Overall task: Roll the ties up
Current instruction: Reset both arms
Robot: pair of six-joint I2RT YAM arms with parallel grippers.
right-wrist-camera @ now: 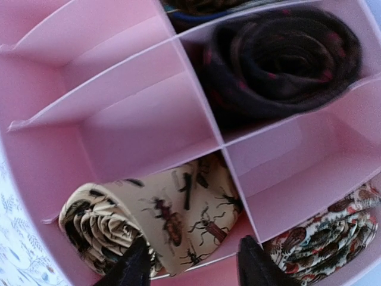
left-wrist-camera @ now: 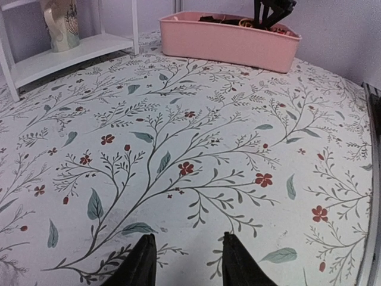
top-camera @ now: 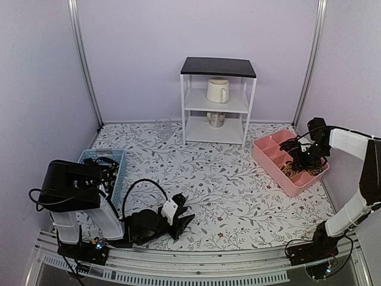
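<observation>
A rolled cream-tan tie (right-wrist-camera: 172, 217) with dark insect figures lies in a front compartment of the pink divided tray (right-wrist-camera: 119, 125). My right gripper (right-wrist-camera: 193, 268) hangs open just above it, one finger on each side, holding nothing. A rolled dark tie (right-wrist-camera: 280, 59) with red specks fills a compartment behind, and another patterned roll (right-wrist-camera: 333, 238) lies to the right. In the top view the right gripper (top-camera: 305, 159) is over the tray (top-camera: 266, 156). Dark ties (top-camera: 106, 163) lie in the blue basket (top-camera: 119, 173). My left gripper (top-camera: 180, 215) rests low on the table, open and empty (left-wrist-camera: 187, 265).
A white shelf unit (top-camera: 217, 104) with a cream mug (top-camera: 217, 90) and a patterned jug stands at the back. A clear glass (top-camera: 163, 127) stands to its left. The tablecloth (left-wrist-camera: 196, 149) is floral. The pink tray (left-wrist-camera: 232, 39) shows far ahead of the left gripper.
</observation>
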